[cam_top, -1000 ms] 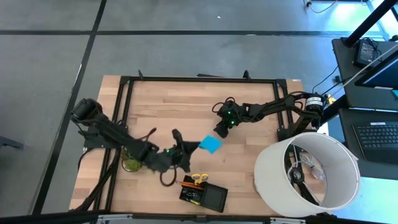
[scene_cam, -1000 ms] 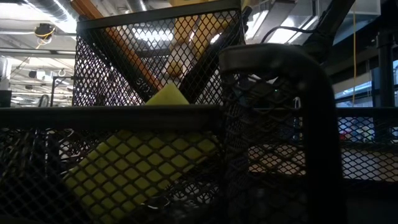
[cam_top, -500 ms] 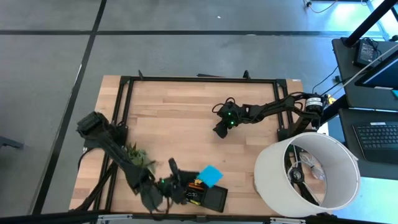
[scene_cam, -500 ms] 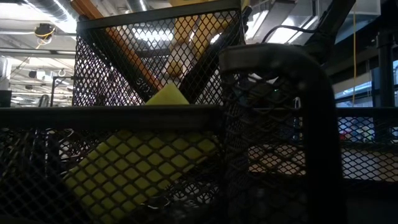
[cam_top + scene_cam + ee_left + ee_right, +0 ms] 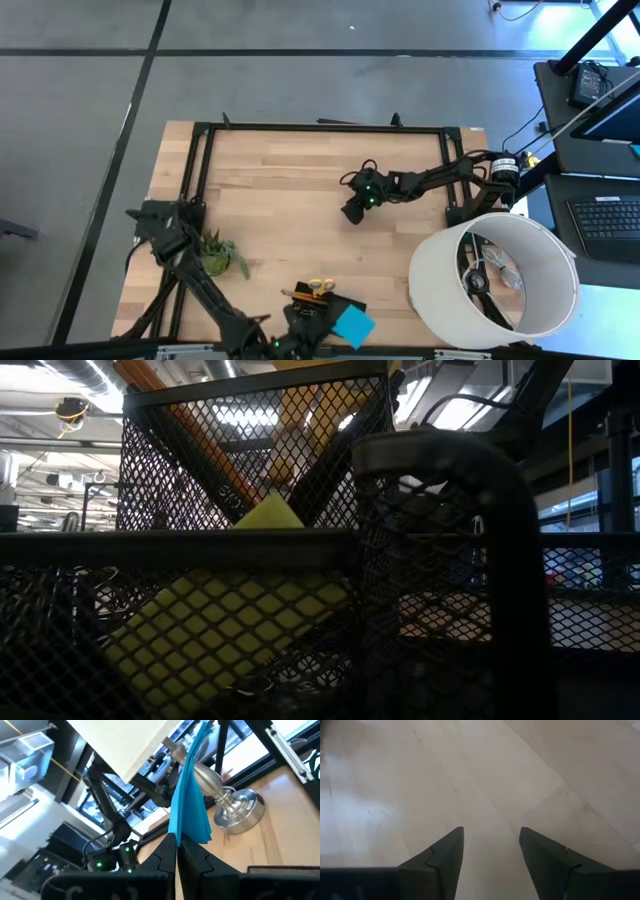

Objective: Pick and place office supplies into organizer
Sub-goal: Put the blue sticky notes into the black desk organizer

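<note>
Two arms share the wooden table (image 5: 270, 190). At its near edge, the left gripper (image 5: 177, 851) pinches the bright blue square note pad (image 5: 353, 326) over the low black mesh organizer (image 5: 322, 307), between a small green potted plant (image 5: 215, 255) and a large white cylindrical lampshade (image 5: 495, 275). The right gripper (image 5: 490, 851) hangs mid-table, fingers spread, empty. Low view: mesh hides nearly everything.

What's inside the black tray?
The organizer holds the yellow-handled scissors, an orange pencil and a yellow block. The left hand holds the blue note pad over one end, hiding what lies beneath it.
</note>
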Robot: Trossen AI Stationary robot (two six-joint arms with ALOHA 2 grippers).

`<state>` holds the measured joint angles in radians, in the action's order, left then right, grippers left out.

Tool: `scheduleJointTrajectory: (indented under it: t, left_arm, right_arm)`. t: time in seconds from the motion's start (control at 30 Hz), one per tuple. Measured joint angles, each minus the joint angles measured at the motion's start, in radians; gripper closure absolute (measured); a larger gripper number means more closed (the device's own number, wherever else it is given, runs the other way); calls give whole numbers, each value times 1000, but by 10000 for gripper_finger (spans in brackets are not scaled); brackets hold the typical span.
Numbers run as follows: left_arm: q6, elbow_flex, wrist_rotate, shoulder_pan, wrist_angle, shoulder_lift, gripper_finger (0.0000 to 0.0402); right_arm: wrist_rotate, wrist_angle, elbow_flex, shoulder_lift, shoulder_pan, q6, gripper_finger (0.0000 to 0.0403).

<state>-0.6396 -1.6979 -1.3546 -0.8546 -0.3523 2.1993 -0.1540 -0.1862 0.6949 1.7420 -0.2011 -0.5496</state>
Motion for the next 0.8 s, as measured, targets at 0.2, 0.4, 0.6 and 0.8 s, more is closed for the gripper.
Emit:
scheduleJointTrajectory:
  t: [0.2,0.4,0.6,0.8]
  left_arm:
    - [33,-119,-33,-21,6,110,400]
    - [102,-160,-73,-23,8,178,400]
    - [201,-167,-84,-14,11,207,400]
    - [249,-167,-99,-15,11,236,400]
  right_arm:
    - [-2,-1,0,0,21,-27,203]
    - [15,0,0,0,50,-51,203]
    - [38,0,0,0,87,-74,203]
    - [44,1,0,0,109,-75,203]
